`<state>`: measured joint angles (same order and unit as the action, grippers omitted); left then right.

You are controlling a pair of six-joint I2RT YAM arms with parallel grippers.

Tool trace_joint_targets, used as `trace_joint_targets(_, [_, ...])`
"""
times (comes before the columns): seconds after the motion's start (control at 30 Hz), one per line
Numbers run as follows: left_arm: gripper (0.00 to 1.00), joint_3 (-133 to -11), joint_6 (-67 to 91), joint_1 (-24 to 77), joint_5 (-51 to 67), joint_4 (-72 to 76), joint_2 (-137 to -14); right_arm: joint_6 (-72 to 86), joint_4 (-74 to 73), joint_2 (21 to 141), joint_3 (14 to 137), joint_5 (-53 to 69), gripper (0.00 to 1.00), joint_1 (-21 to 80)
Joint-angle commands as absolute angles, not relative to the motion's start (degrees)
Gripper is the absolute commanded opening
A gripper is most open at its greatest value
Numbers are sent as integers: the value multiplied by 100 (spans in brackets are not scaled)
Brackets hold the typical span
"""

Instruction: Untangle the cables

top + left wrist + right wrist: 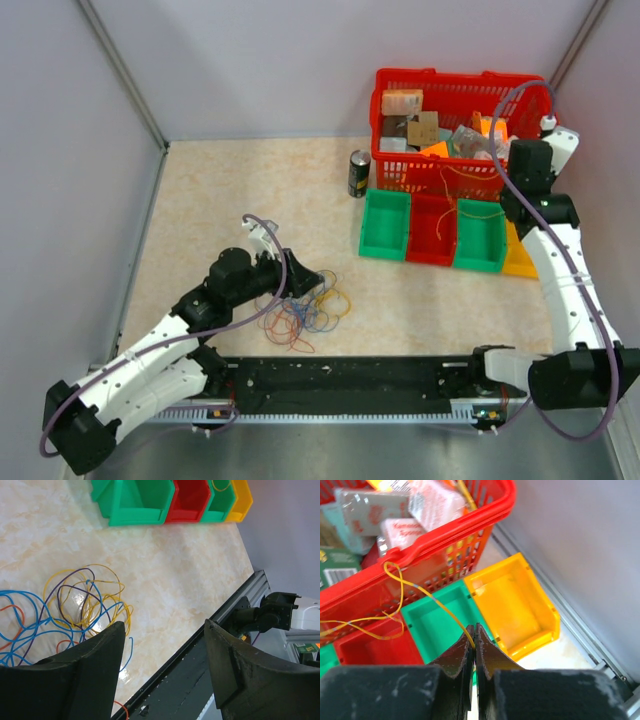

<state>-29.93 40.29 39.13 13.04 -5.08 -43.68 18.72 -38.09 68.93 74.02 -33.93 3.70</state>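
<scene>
The cables lie as a loose tangle of blue, yellow, red, orange and purple loops on the table in front of the left arm. They also show in the left wrist view. My left gripper is open and empty well above the tangle's far side; in the left wrist view nothing lies between the fingers. My right gripper is shut on one yellow cable, which loops up across the green bin and the red basket's rim. The same cable shows over the bins in the top view.
A red basket full of boxes stands at the back right. In front of it is a row of bins: green, red, green, yellow. A dark can stands left of the basket. A black rail runs along the near edge.
</scene>
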Motion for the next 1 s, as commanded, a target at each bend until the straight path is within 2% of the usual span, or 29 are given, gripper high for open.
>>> trace_joint_targets(0.0, [69,-3129,3920,3911,1494,-387,-4333,1978,-3700,6759,7673,-3708,0,62])
trace_joint_targets(0.27, [69,-3120,3929,3911,1503,-360,-4307,1846,-3718,6557,7963,-3805,0,26])
trace_joint_targets(0.7, [69,-3032,3981,3911,1485,-448,-4175,2258,-3349,7128,7304,-3789,0,-237])
trace_joint_targets(0.97, [69,-2962,3955,3911,1459,-475,-4139,2224,-3428,6953,6812,-4236,0,-466])
